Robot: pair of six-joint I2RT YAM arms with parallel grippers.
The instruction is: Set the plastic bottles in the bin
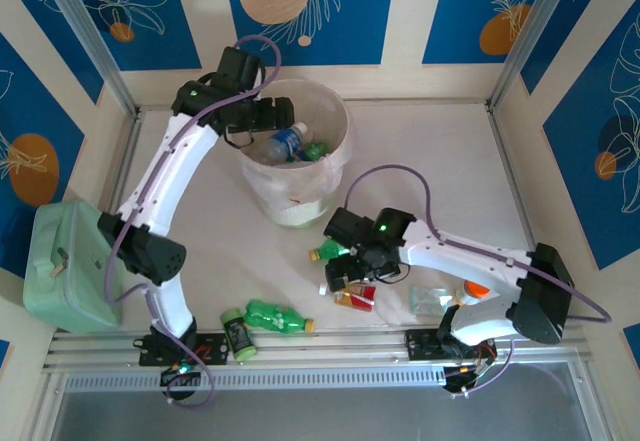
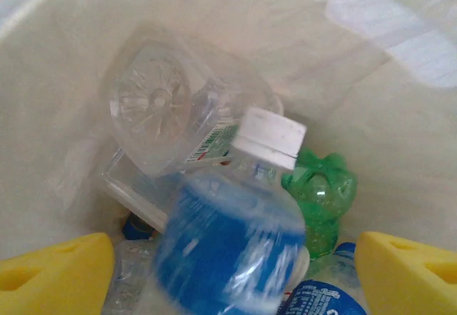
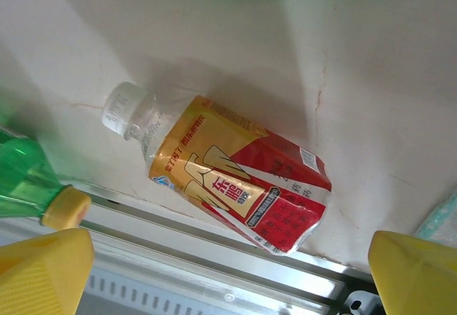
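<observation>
Blue floral wall panels with cream strips close in a pale worktop (image 1: 450, 161); toward its far side stands the round pale cream bucket-shaped bin with a thin white liner (image 1: 300, 201), and a mint-green boxy container (image 1: 65, 266) sits at the left edge.

From above, the left tool (image 1: 272, 121) hangs over the bin's mouth; in the left wrist view the left tool (image 2: 232, 279) is spread wide, with its yellow fingers (image 2: 57, 276) clear of a blurred clear plastic bottle with a blue label and white cap (image 2: 228, 251) between them; beneath lie a clear crumpled bottle (image 2: 171, 108) and a green bottle (image 2: 318, 193) against the bin wall (image 2: 285, 29).

The right tool (image 1: 350, 276) is low over the near worktop; its wrist view shows the right tool (image 3: 228, 276) open, yellow fingers (image 3: 43, 272) either side of a red-orange labelled plastic bottle (image 3: 235, 179) lying flat, untouched; a green bottle with a yellow cap (image 3: 28, 179) lies just beside it.

Near the left base lie another green plastic bottle (image 1: 275, 316) and a small dark jar with a green lid (image 1: 237, 333), close together.
</observation>
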